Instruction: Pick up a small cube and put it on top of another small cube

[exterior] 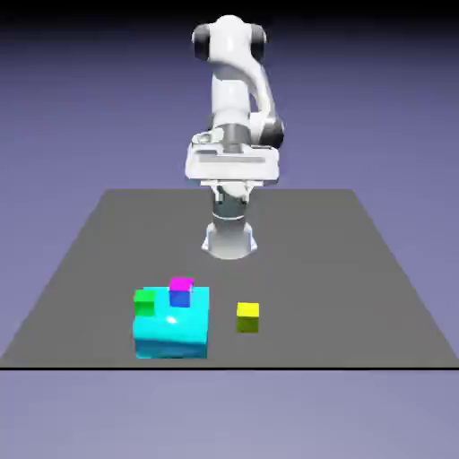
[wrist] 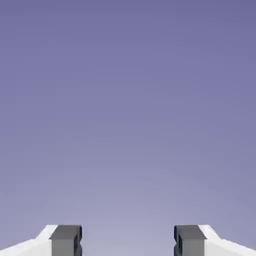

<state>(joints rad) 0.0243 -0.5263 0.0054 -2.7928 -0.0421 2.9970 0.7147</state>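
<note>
Exterior view: fixed, high, facing the arm at twelve o'clock across the table.
Hand view: behind the gripper, facing only backdrop.
Shared: nothing.

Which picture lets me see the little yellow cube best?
The exterior view. There the yellow cube sits alone on the grey table, to the exterior view's right of the big cyan block. The hand view shows only the open claw and backdrop, no cube.

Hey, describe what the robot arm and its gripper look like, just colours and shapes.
The glossy white arm is built of rounded segments with dark grey joint caps and bands, rising from a flared white base. Its hand is a flat, wide white block. In the hand view the gripper shows two small square dark grey fingertips on white mounts. No cables or markings show.
</note>
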